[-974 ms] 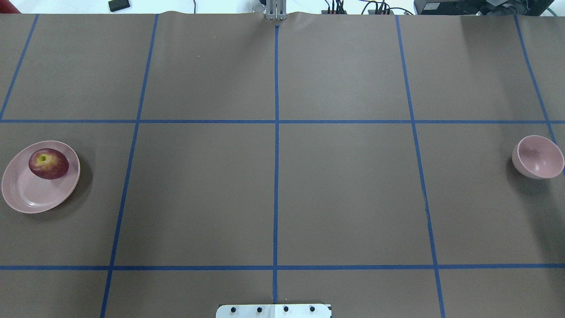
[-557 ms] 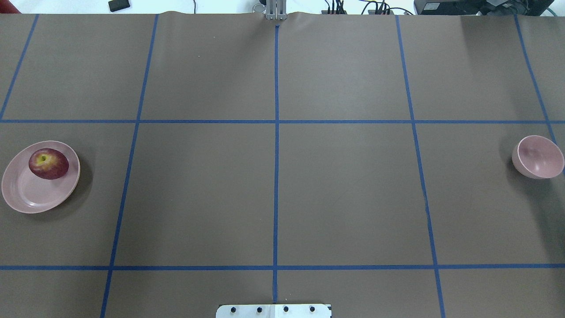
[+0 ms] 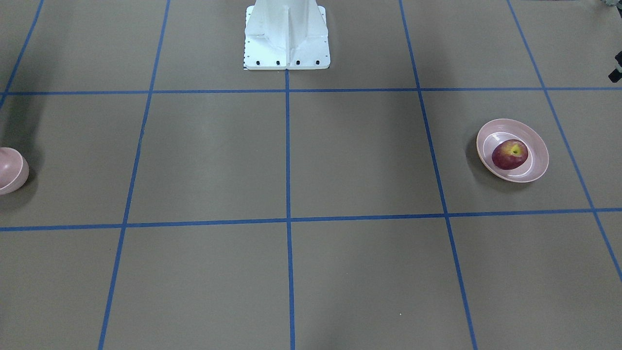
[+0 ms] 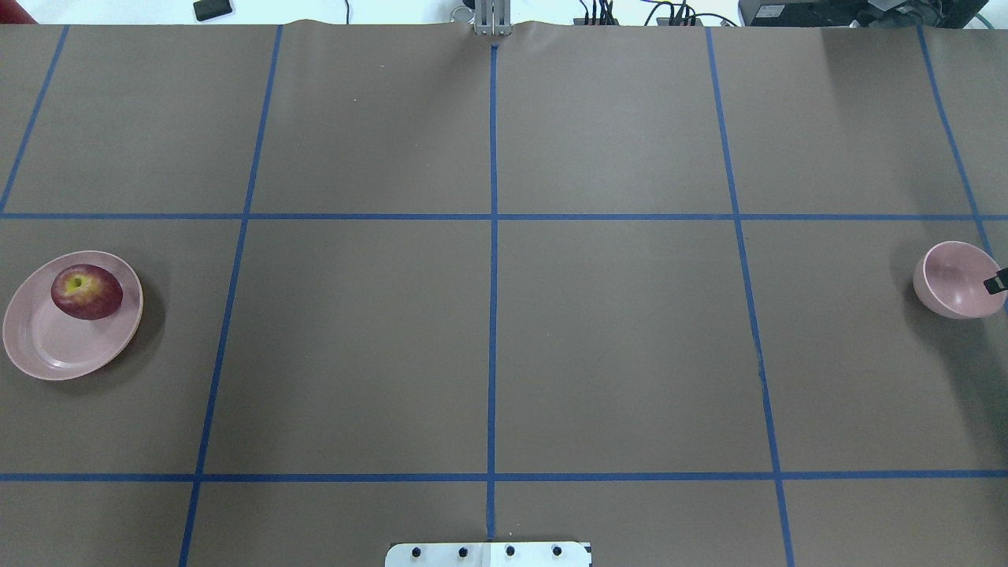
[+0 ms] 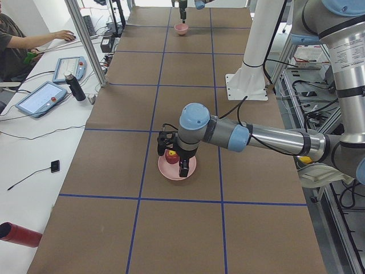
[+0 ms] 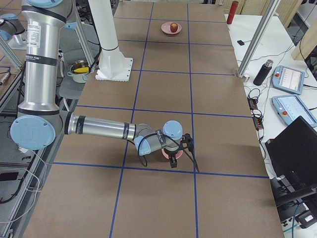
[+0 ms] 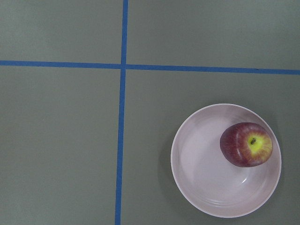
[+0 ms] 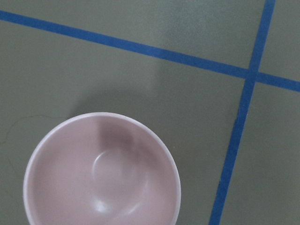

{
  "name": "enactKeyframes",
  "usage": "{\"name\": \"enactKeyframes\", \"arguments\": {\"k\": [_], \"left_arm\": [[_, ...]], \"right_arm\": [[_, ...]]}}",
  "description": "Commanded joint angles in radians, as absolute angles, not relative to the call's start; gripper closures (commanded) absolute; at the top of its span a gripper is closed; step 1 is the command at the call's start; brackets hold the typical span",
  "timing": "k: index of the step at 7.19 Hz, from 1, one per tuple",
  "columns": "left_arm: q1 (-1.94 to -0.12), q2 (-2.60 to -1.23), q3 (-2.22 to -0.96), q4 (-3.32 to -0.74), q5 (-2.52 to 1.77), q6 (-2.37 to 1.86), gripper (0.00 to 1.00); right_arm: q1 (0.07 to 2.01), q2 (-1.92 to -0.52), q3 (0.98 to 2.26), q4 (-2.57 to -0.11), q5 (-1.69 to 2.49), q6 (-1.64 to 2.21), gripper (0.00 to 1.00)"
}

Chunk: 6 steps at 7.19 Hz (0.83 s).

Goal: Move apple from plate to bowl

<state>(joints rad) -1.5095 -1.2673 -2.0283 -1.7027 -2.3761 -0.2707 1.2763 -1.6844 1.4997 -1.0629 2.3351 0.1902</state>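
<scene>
The dark red apple [image 4: 87,291] lies on the far side of the pale pink plate [image 4: 55,346] at the table's left end; both also show in the front-facing view, the apple [image 3: 509,154] on the plate [image 3: 539,160], and in the left wrist view, the apple [image 7: 246,144] on the plate [image 7: 201,168]. The left gripper [image 5: 172,160] hangs above the plate, and I cannot tell its state. The small deep pink bowl [image 4: 953,283] stands empty at the right end and shows at the lower left of the right wrist view [image 8: 101,173]. Only a dark tip of the right gripper [image 4: 997,281] shows over the bowl's rim; its state is unclear.
The white robot base [image 3: 286,36] stands at the table's near middle edge. Blue tape lines grid the brown table [image 4: 488,331]. An operator [image 5: 17,48], tablets [image 5: 41,98] and a bottle [image 5: 74,87] are on a side bench beyond the table's far edge.
A dark tip of the right gripper has come into the overhead view at the right edge, over the bowl. The apple, plate and bowl have not moved.
</scene>
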Motion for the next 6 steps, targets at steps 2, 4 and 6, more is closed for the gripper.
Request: {"name": "enactKeyframes", "arguments": {"k": [2, 4, 6], "left_arm": [[-1.509, -1.269, -2.026, -1.703, -2.376, -0.272, 0.02], [-1.471, -1.284, -2.022, -1.703, -2.375, -0.275, 0.02], [-1.381, -1.322, -2.005, -1.703, -2.365, -0.334, 0.02]], "right_arm": [[1.267, -1.661, 1.448, -1.063, 2.338, 0.196, 0.32], [1.262, -1.655, 1.445, -1.063, 2.339, 0.201, 0.61], [1.262, -1.654, 1.448, -1.065, 2.344, 0.216, 1.00]]}}
